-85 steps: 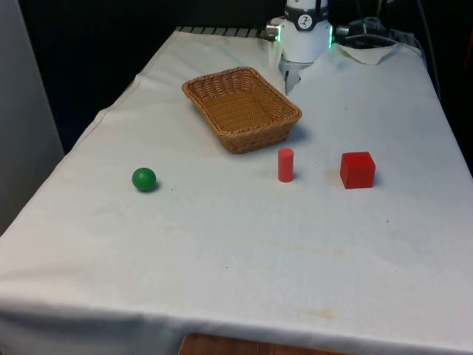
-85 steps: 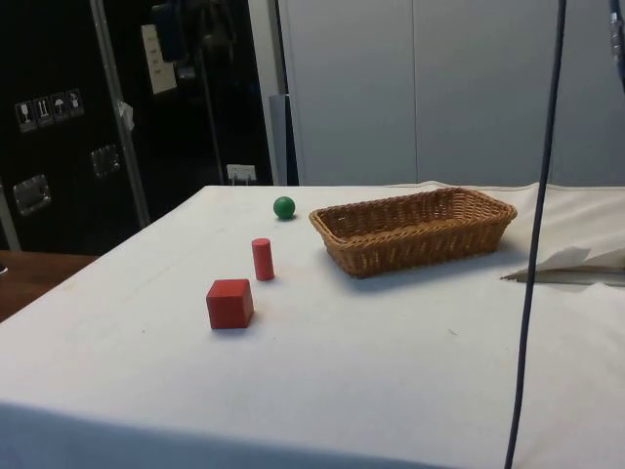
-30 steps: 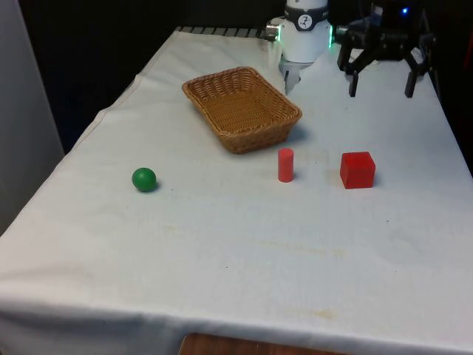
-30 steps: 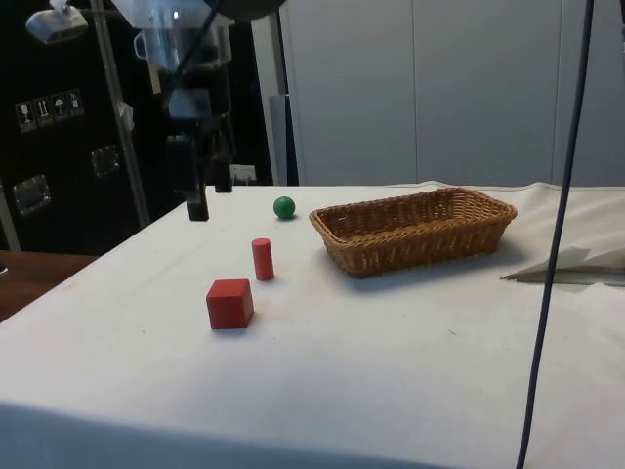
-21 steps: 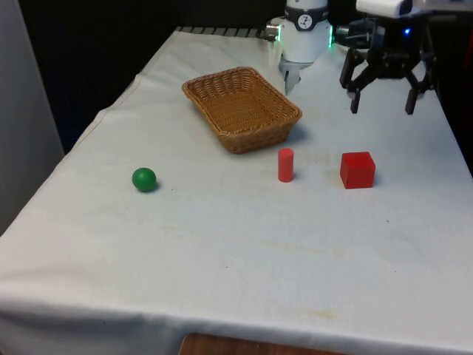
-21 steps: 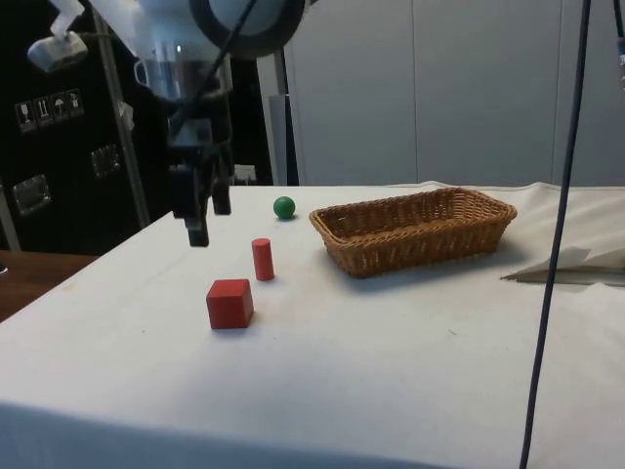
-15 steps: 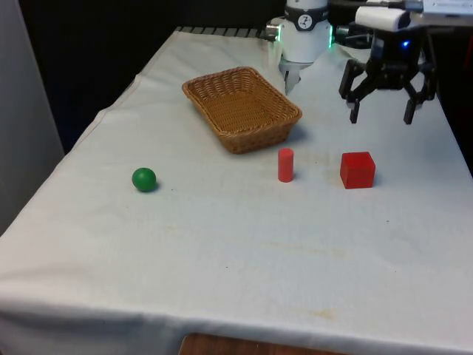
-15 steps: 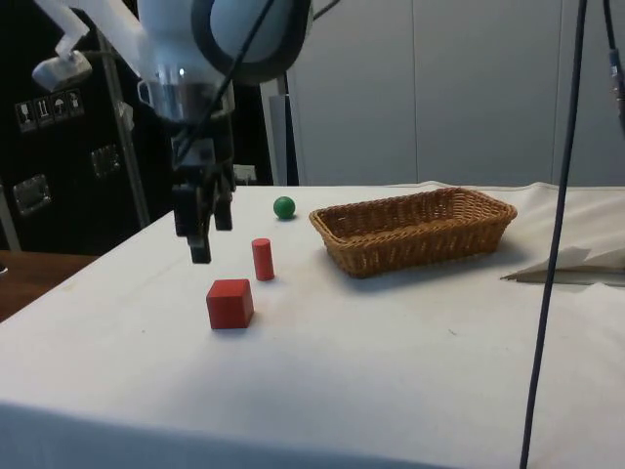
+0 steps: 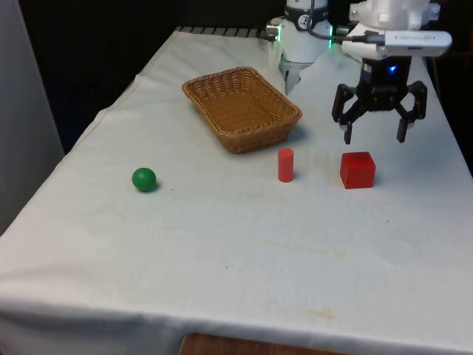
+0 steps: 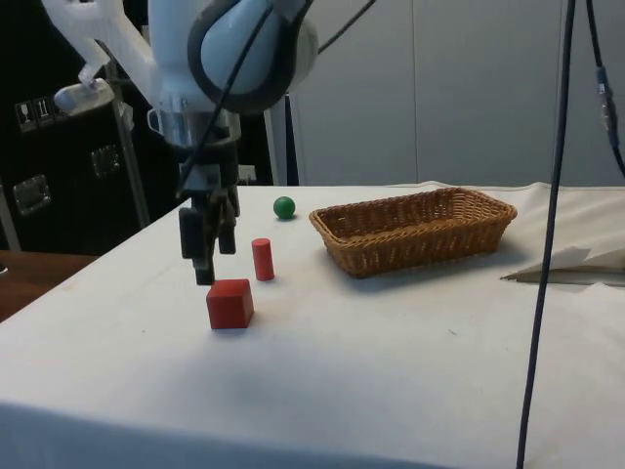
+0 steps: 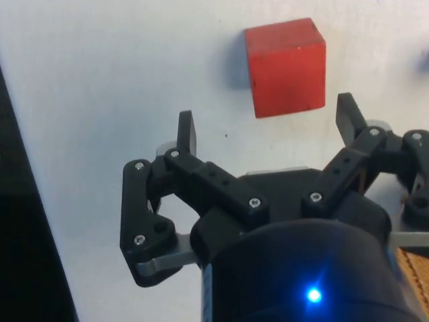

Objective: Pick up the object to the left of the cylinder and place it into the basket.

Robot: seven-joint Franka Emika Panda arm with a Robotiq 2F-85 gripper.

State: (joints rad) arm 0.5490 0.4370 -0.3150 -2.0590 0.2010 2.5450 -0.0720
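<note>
A green ball (image 9: 144, 179) (image 10: 284, 206) lies on the white cloth at the front view's left. A small red cylinder (image 9: 285, 164) (image 10: 262, 259) stands upright near the middle, with a red cube (image 9: 358, 169) (image 10: 229, 303) (image 11: 285, 66) at its right in the front view. The wicker basket (image 9: 259, 137) (image 10: 420, 244) sits behind them, nothing in it. My gripper (image 9: 373, 137) (image 10: 203, 277) (image 11: 266, 127) hangs open a little above the cube and slightly behind it, holding nothing. Its fingers are spread wider than the cube.
The table's right edge (image 9: 457, 159) in the front view runs well away from the cube. A black cable (image 10: 542, 244) hangs down in the side view. A rumpled fold of cloth (image 10: 571, 262) lies near the robot's base, past the basket.
The gripper has come in from above and moved down and forward towards the red cube, staying open. The ball, cylinder, cube and basket have not moved.
</note>
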